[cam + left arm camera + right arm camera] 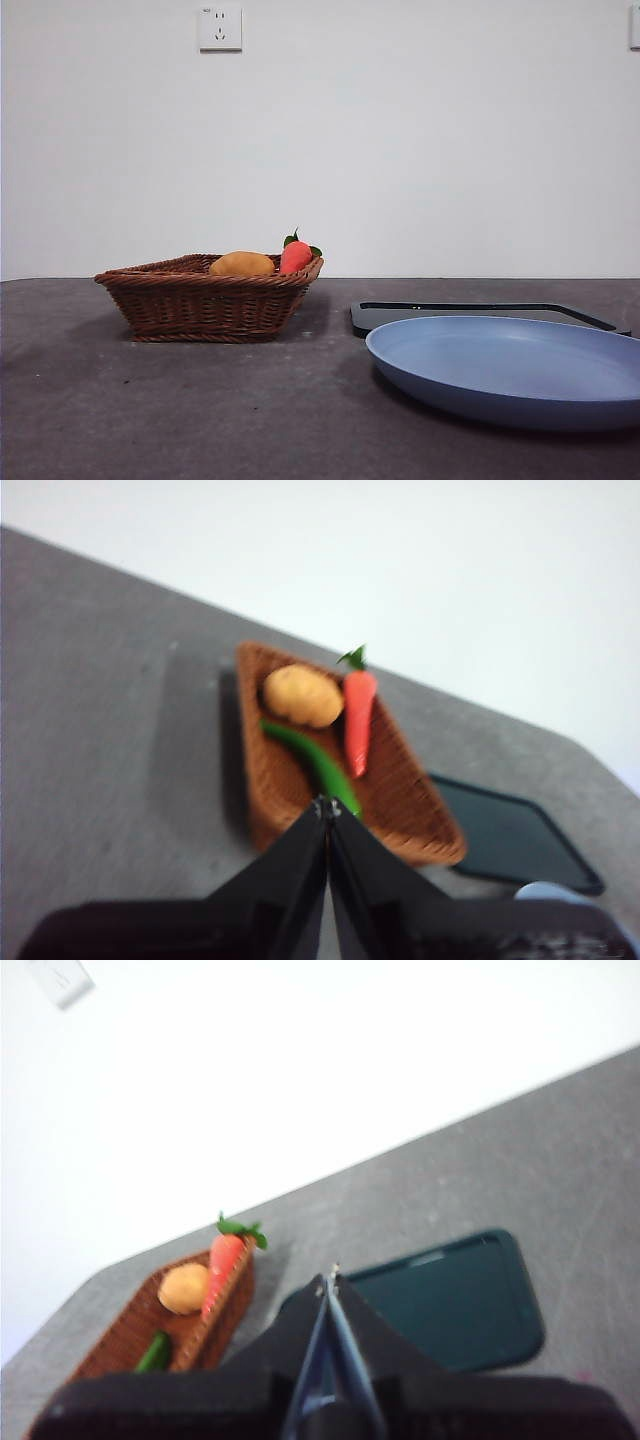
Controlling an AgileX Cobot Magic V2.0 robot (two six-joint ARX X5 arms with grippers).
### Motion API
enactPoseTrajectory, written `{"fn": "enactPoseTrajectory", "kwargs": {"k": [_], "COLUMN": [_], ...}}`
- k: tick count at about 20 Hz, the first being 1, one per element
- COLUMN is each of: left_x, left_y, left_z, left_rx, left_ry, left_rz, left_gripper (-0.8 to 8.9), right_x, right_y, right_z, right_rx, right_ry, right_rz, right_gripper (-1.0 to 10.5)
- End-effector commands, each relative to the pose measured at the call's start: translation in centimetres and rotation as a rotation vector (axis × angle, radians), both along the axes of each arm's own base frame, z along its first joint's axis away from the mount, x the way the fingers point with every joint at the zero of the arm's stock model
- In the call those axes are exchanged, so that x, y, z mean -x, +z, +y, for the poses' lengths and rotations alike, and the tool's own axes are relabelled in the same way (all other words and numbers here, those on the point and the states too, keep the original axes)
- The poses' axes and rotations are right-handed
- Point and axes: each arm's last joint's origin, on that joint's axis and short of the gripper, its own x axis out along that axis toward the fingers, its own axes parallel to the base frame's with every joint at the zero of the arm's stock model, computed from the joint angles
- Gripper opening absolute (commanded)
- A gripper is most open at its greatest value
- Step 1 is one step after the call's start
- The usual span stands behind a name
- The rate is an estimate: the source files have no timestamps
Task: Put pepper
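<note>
The pepper (312, 759) lies inside the wicker basket (405, 810), a slim dark-green pod stretched along the basket floor; one end sits just below the round orange-yellow fruit (303, 695), the other points toward my left gripper (328, 805). Beside it the carrot (358, 720) lies lengthwise, red-orange with green leaves, touching the fruit. From my right wrist only a short green stub of the pepper (153, 1352) shows near one end of the basket (120, 1340), with fruit (185, 1288) and carrot (225, 1265) further along. In the front view the pepper is hidden behind the basket wall (210, 305) — just the fruit (242, 264) and carrot top (296, 254) clear the rim. My left gripper hangs above the table (110, 730), short of the basket, jaws pressed together on nothing. My right gripper (331, 1280) — likewise clenched and empty — hovers near the dark tray (450, 1305). The tray (480, 312) lies flat beside the basket, and the blue plate (520, 370) rests in front of it, on the grey table (150, 410).
</note>
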Motion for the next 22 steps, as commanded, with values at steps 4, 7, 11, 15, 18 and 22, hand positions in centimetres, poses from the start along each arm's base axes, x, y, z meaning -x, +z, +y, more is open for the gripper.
{"fn": "enactPoseTrajectory", "kwargs": {"k": [4, 7, 11, 15, 18, 22], "left_x": [-0.3, -0.7, -1.2, -1.4, -1.2, -0.7], "left_y": [4.8, 6.9, 9.0, 10.4, 11.3, 12.5], "left_z": [-0.3, -0.4, -0.4, -0.4, -0.5, -0.6], "left_rx": [-0.037, -0.115, -0.220, -0.290, -0.303, -0.322], "left_ry": [-0.112, -0.182, -0.224, -0.272, -0.332, -0.354], "left_rz": [0.017, 0.060, 0.138, 0.224, 0.273, 0.310], "left_gripper": [0.07, 0.07, 0.07, 0.07, 0.07, 0.06], "right_x": [-0.4, -0.8, -1.3, -1.5, -1.6, -1.6], "right_y": [4.0, 6.0, 8.6, 11.0, 12.2, 12.9], "right_z": [0.3, 0.5, 0.7, 0.8, 0.8, 0.8], "right_rx": [0.058, 0.122, 0.242, 0.358, 0.432, 0.474], "right_ry": [0.091, 0.174, 0.260, 0.327, 0.369, 0.419], "right_rz": [0.076, 0.160, 0.261, 0.354, 0.425, 0.541], "right_gripper": [0.1, 0.1, 0.1, 0.1, 0.1, 0.1]}}
